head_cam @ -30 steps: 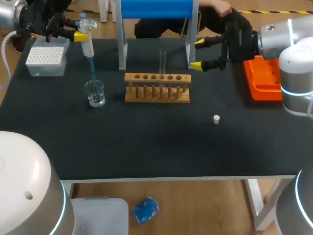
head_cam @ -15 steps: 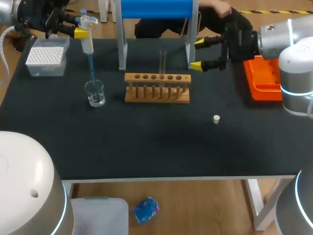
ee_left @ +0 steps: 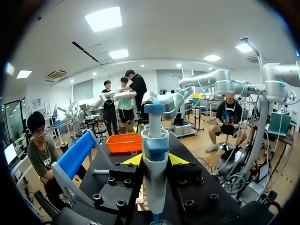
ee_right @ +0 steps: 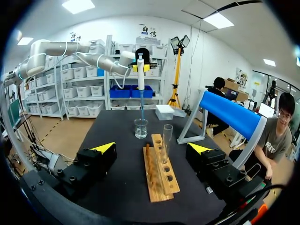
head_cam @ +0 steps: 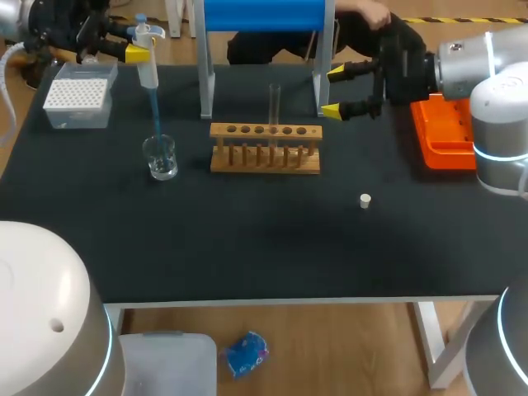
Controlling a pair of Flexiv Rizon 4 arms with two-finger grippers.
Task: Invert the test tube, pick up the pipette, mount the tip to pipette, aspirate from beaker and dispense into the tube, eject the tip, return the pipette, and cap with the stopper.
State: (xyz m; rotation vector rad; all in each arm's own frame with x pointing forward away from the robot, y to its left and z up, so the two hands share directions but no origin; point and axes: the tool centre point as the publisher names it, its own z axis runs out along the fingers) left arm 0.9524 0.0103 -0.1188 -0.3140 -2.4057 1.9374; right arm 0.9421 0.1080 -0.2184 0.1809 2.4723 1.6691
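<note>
My left gripper (head_cam: 136,54) is shut on the white and blue pipette (head_cam: 147,64) at the table's far left. The pipette hangs upright, and its blue tip (head_cam: 155,115) points down into the mouth of the glass beaker (head_cam: 159,157). In the left wrist view the pipette (ee_left: 155,164) stands between the yellow fingertips (ee_left: 132,160). A clear test tube (head_cam: 274,103) stands upright in the wooden rack (head_cam: 266,150). The white stopper (head_cam: 365,200) lies on the mat to the right of the rack. My right gripper (head_cam: 332,89) hangs open and empty behind the rack's right end; in its own view the rack (ee_right: 159,176) lies ahead of it.
A tip box (head_cam: 78,97) sits at the far left, just left of the beaker. A blue-topped stand (head_cam: 264,16) rises behind the rack. An orange tray (head_cam: 445,132) lies at the right edge under my right arm. The near half of the black mat (head_cam: 247,247) holds only the stopper.
My left arm has lifted the pipette a little, so its tip sits higher in the beaker than before. The right arm has not moved.
</note>
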